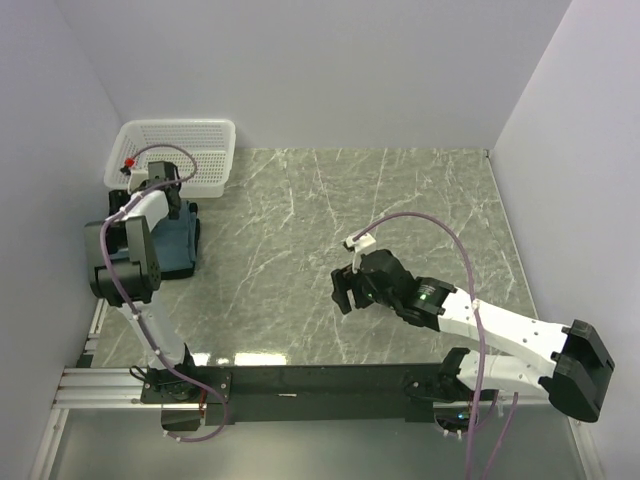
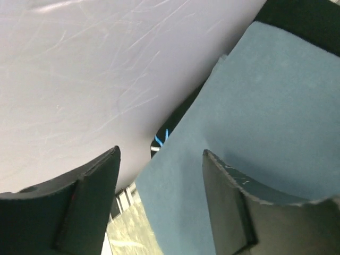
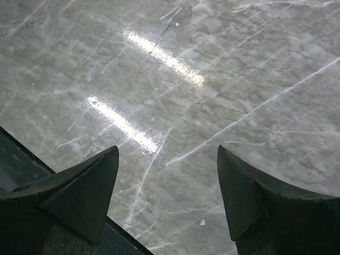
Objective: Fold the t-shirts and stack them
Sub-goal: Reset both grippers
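L claw (image 2: 160, 155) released over blue shirt (image 2: 265, 106), R claw (image 3: 167, 151) spread, empty; best lift L straight up w/o snagging cloth.

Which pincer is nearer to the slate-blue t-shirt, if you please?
Left. The left pincer sits directly over the slate-blue t-shirt by the left edge of the table; the right pincer hangs over bare marble near the middle, well apart from it.

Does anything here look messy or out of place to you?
Nothing much. The blue shirt lies folded on the black shirt at the left edge of the table, beside the basket. Only a strip of black with its blue print peeks out along one side, so the two are not quite flush.
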